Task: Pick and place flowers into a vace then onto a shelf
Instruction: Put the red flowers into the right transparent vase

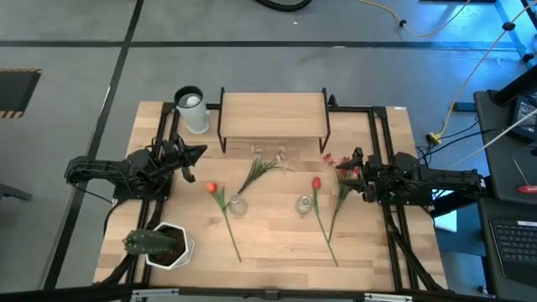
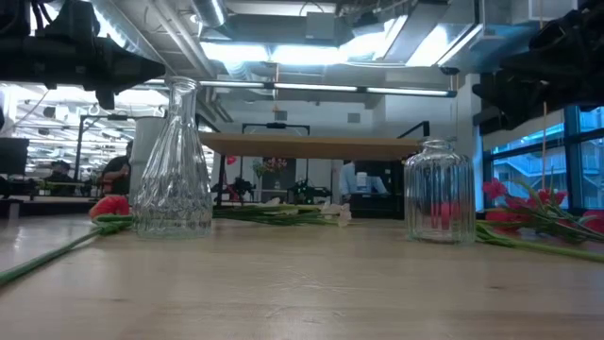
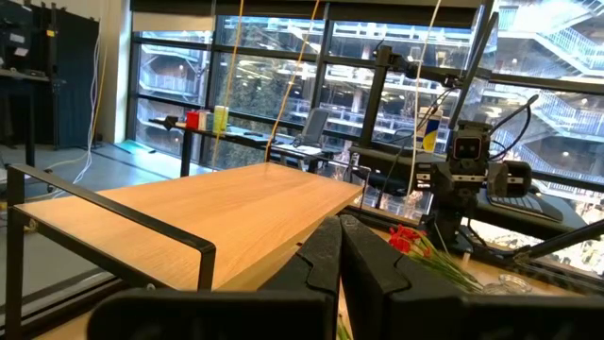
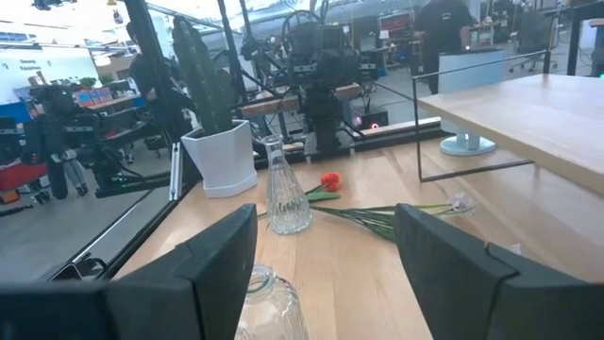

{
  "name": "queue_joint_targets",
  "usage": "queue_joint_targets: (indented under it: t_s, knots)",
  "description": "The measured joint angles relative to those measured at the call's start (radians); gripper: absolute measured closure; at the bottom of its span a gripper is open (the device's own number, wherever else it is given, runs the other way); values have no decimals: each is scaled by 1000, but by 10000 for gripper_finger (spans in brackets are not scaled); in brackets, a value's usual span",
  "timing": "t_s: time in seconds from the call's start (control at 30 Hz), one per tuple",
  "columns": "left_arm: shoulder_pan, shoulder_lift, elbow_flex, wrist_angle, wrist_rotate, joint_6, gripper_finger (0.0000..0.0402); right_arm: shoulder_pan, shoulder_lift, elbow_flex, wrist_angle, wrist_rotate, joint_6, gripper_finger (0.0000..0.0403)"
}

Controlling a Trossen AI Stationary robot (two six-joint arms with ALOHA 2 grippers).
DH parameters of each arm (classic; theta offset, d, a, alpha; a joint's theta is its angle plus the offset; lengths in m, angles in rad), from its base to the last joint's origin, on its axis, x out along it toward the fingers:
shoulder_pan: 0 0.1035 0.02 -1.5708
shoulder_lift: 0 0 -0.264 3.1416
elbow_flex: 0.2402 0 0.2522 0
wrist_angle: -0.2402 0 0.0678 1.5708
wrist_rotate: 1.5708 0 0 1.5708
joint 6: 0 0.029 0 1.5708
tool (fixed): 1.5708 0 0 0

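On the pale, fine-grained wooden tabletop [image 1: 277, 243] the flowers lie flat and scattered, none standing in a vase. An orange tulip [image 1: 211, 187] on a long thin green stem lies left of centre, its stem running toward the near edge; a red tulip [image 1: 316, 182] lies right of centre with its stem likewise slanting toward the near edge; a leafy sprig with small white blooms [image 1: 262, 168] fans out just in front of the shelf [image 1: 273, 115]; and a spray of small red blossoms [image 1: 346, 172] lies by the right claw [image 1: 342, 170]. The shelf is a smooth rectangular light-wood board on thin black metal legs, standing at the far side of the tabletop with nothing on it. Two clear glass vases stand upright between the tulips: a tall flask-shaped one with a cut, faceted body and narrow neck [image 2: 174, 161] beside the orange tulip's stem, and a squat ribbed jar with a short neck [image 2: 439, 192] beside the red tulip. The left claw [image 1: 200, 153] hovers at the left edge, its dark fingers [image 3: 326, 255] pressed together and holding nothing. The right claw, over the red spray, has its flat dark fingers [image 4: 444, 260] spread wide and bare. A spiky green plant in an angular white pot [image 1: 159, 244] sits at the near-left corner, and a white cylindrical cup [image 1: 192, 110] stands left of the shelf.
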Motion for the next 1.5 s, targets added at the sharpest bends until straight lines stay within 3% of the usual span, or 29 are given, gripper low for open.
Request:
queue_joint_targets:
  t_s: [0.13, 0.4, 0.7, 0.97, 1.5]
  knots:
    - [0, 0, 0, 0, 0, 0, 398, 0, 0, 0, -4, 78, 2, 150]
    - [0, 0, 0, 0, 0, 0, 398, 0, 36, 14, -13, 347, 79, 150]
    - [0, 0, 0, 0, 0, 0, 398, -2, 116, 14, 0, 694, 16, 150]
    - [0, 0, 0, 0, 0, 0, 398, -2, 140, 14, 0, 924, 51, 150]
    - [0, 0, 0, 0, 0, 0, 398, -2, 142, 14, -7, 949, 105, 150]
